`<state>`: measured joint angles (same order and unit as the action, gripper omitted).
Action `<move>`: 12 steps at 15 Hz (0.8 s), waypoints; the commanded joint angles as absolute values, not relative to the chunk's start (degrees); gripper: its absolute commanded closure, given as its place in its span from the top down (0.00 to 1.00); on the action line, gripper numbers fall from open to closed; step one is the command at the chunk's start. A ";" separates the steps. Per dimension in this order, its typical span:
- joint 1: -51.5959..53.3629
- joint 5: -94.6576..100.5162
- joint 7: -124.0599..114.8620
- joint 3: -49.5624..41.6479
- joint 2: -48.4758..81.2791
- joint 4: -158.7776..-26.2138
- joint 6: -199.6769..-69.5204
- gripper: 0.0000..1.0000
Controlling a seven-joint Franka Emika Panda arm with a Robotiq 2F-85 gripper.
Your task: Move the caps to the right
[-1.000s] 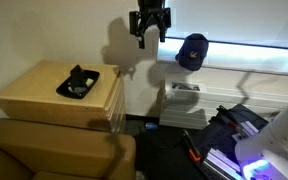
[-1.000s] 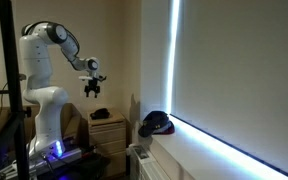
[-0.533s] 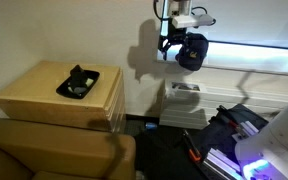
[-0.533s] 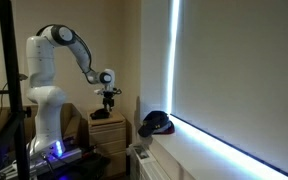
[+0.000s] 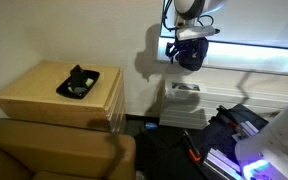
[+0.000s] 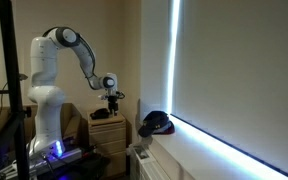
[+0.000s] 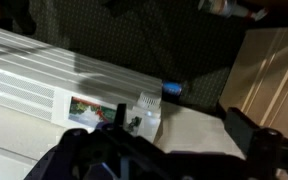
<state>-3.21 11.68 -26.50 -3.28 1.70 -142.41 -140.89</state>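
Up on the pale ledge [image 6: 184, 135] under the window blind sits the dark navy fabric baseball cap [image 6: 155, 124], rounded crown up. Seen in an exterior view, the black Robotiq gripper [image 6: 111, 99] hangs well apart from it, at about ten o'clock. Its jaws are apart. At eight o'clock, a flat black tray [image 5: 78, 82] rests on a tan wooden cabinet [image 5: 39, 95].

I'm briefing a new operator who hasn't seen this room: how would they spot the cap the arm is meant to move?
Find the bright window with its lowered blind; along its foot runs a pale sill. The cap sits on that sill: dark, rounded fabric with a short brim, unlike the flat black tray on the wooden cabinet.
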 commanded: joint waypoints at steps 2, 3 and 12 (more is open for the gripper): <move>-5.02 20.46 -39.05 -9.71 14.46 -135.75 -155.45 1.00; -4.50 21.12 -41.49 -11.87 17.03 -134.36 -158.77 1.00; 0.71 18.13 -42.86 -20.21 22.98 -130.86 -161.74 1.00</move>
<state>-2.08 18.62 -43.58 -17.16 21.01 -131.89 -162.69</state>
